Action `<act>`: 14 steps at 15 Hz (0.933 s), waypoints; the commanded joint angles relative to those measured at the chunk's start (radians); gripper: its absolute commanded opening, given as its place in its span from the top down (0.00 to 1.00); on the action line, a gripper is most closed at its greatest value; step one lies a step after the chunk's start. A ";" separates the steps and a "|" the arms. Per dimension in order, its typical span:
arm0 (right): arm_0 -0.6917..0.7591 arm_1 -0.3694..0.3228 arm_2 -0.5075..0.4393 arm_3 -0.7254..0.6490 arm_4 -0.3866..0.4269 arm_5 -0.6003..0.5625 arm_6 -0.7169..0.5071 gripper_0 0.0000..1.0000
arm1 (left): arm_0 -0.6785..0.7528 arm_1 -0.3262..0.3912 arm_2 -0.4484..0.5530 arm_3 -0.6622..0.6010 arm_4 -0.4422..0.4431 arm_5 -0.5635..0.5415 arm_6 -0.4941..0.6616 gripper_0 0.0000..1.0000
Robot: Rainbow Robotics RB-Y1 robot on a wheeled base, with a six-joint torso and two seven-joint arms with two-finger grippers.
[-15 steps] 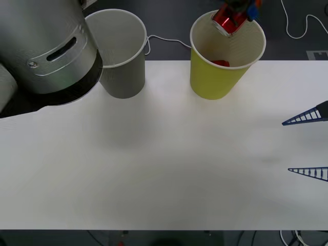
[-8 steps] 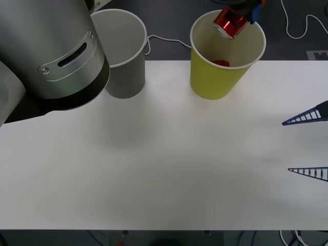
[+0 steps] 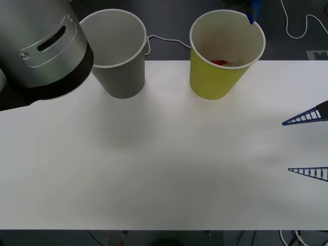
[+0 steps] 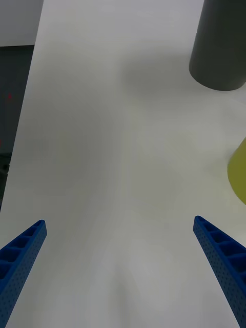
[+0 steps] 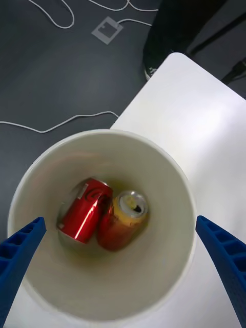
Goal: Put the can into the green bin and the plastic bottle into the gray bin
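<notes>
At the far edge of the table (image 3: 164, 169) in your front view, the gray bin (image 3: 119, 56) stands at eleven o'clock and the green bin (image 3: 225, 56) at one o'clock, both upright and well apart. A sliver of red shows at the green bin's bottom. Your right gripper (image 3: 306, 146) waits at three o'clock, its blue fingers spread wide with nothing between them. A blue tip of your left gripper (image 3: 251, 11) shows just over the green bin's far rim.

In your right wrist view, the fingers (image 4: 225, 266) stand apart over bare table.

In your left wrist view, that gripper hovers above the green bin (image 5: 31, 179), fingers (image 5: 18, 251) parted and empty. Inside lie two cans: the can (image 5: 122, 219), gold top at one o'clock, touching a second red can (image 5: 85, 209) beside it, long axes roughly parallel. You can see black script on the second can, but it cannot be read.
</notes>
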 commanded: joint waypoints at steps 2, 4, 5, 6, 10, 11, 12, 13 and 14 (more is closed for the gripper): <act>0.000 0.000 0.000 0.000 0.000 0.000 0.000 0.00 | 0.017 0.172 0.025 -0.105 0.029 -0.136 -0.067 0.00; 0.000 0.000 0.000 0.000 0.000 0.000 0.000 0.00 | 0.040 0.286 0.027 -0.217 0.023 -0.179 -0.075 0.00; 0.000 0.000 0.000 0.000 0.000 0.000 0.000 0.00 | 0.063 0.353 0.039 -0.295 0.015 -0.193 -0.081 0.00; 0.000 0.000 0.000 0.000 0.000 0.000 0.000 0.00 | 0.078 0.393 0.051 -0.339 0.009 -0.202 -0.082 0.00; 0.000 0.000 0.000 0.000 0.000 0.000 0.000 0.00 | 0.169 0.553 0.160 -0.530 -0.055 -0.285 -0.104 0.00; 0.000 0.000 0.000 0.000 0.000 0.000 0.000 0.00 | 0.182 0.600 0.162 -0.583 -0.049 -0.302 -0.115 0.00; 0.000 0.000 0.000 0.000 0.000 0.000 0.000 0.00 | 0.202 0.640 0.169 -0.631 -0.043 -0.312 -0.121 0.00; 0.000 0.000 0.000 0.000 0.000 0.000 0.000 0.00 | 0.236 0.686 0.203 -0.692 -0.043 -0.322 -0.127 0.00; 0.000 0.000 0.000 0.000 0.000 0.000 0.000 0.00 | 0.277 0.722 0.245 -0.741 -0.048 -0.337 -0.131 0.00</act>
